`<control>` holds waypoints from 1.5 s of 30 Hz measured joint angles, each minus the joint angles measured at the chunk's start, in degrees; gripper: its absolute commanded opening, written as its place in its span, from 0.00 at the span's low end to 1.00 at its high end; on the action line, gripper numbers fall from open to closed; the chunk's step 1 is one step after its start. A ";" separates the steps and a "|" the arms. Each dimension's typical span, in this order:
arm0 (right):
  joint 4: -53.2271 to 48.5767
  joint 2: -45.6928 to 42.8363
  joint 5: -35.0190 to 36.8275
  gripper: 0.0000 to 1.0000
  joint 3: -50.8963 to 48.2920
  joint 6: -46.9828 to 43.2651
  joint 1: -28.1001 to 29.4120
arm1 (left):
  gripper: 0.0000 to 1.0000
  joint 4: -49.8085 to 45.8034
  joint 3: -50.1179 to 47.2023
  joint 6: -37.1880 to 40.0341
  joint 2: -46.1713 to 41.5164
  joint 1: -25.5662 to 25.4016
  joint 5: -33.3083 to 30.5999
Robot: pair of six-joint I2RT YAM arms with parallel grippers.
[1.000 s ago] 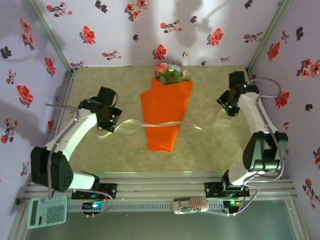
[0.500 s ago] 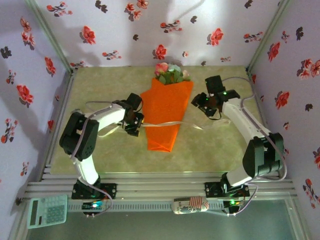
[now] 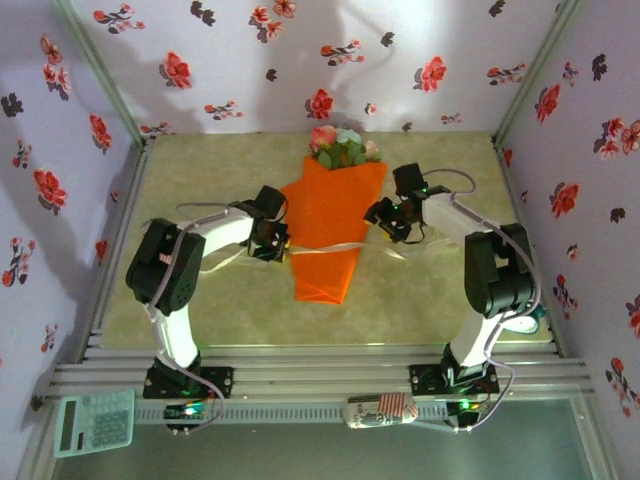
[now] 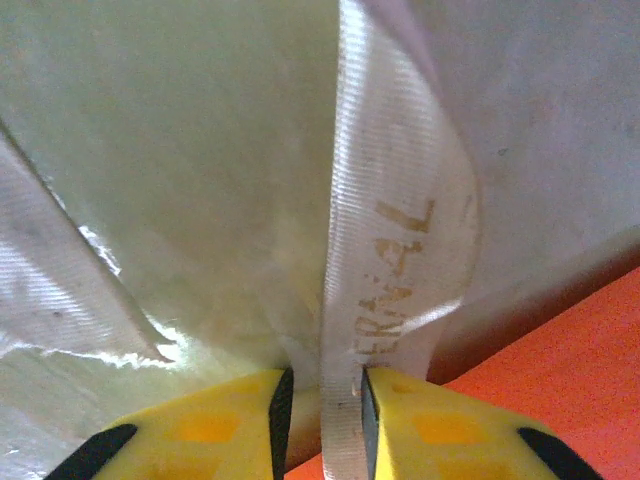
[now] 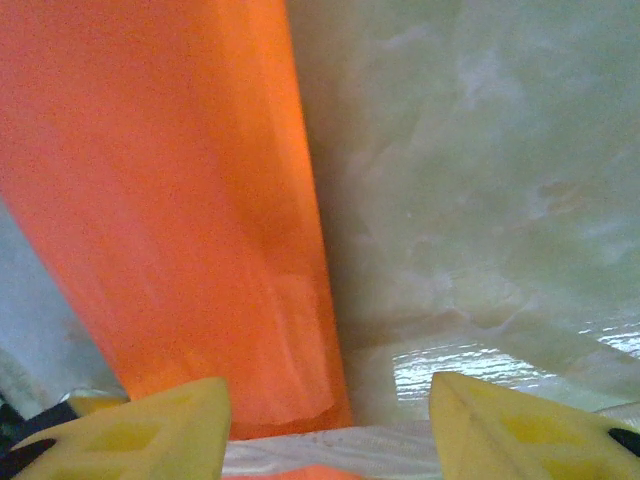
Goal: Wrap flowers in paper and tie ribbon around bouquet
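Orange, thin and faintly creased, the paper cone of the bouquet (image 3: pixel 330 225) lies mid-table on the pale mottled table (image 3: pixel 430 290). Its narrow folded tip points to the near edge, and the pink, cream and bluish fabric flowers (image 3: pixel 340 148) and their green leaves spill from the wide far end. A narrow, sheer, whitish woven ribbon (image 3: pixel 345 247) crosses the cone's lower half from left to right. My left claw (image 3: pixel 272 243) sits just beside the cone's left edge, its yellow fingers (image 4: pixel 430 420) still part open around the ribbon, which rises between them as a floppy band with faint gold lettering and a fine weave. My right claw (image 3: pixel 385 222) hangs just beside the cone's right edge with its jaws wide apart, holding nothing; a strip of ribbon lies flat on the table below them. I judge the weak point to be my left grip once it closes. The ribbon is slick and thin, so a sharp pull could slide it out of my fingers. Too low a pull could drag the light cone sideways, or spring its overlapped flaps open and loosen the stems. If my right claw closes carelessly it could pinch the paper's edge along with the ribbon and crumple or tear the soft sheet.
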 measured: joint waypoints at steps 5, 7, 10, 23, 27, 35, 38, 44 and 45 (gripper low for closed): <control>1.27 -0.15 0.15 0.56 -2.73 2.73 0.22 | 0.44 0.39 -2.73 -0.07 -2.97 0.11 -0.52; 1.25 -0.68 0.42 0.56 -2.86 3.17 0.44 | 0.52 -0.17 -2.73 -0.46 -4.79 0.09 -1.49; 1.25 -2.47 0.63 0.56 -2.86 3.56 0.81 | 0.58 -2.89 -2.25 -1.51 -8.90 0.09 -2.95; -0.72 -9.88 1.33 0.56 -2.86 3.87 1.55 | 0.60 -9.20 2.45 -4.61 -1.99 5.27 -4.04; -1.20 -10.27 1.70 0.56 -2.86 3.74 1.55 | 0.59 -8.81 4.94 -4.55 1.81 5.53 -3.21; -1.01 -8.72 1.75 0.56 -4.31 6.71 1.55 | 0.48 -9.92 7.37 -4.33 3.69 5.11 -1.99; 0.44 -7.89 1.90 0.56 -7.41 12.79 1.57 | 0.39 -8.39 7.34 -4.33 3.72 4.70 -1.51; 5.44 -7.89 3.89 0.55 -14.58 29.68 1.88 | 0.17 -5.57 4.96 -4.07 3.19 4.59 -0.22; 6.08 -7.85 4.04 0.55 -14.82 32.02 1.88 | 0.15 -5.42 4.61 -3.98 2.97 4.59 -0.17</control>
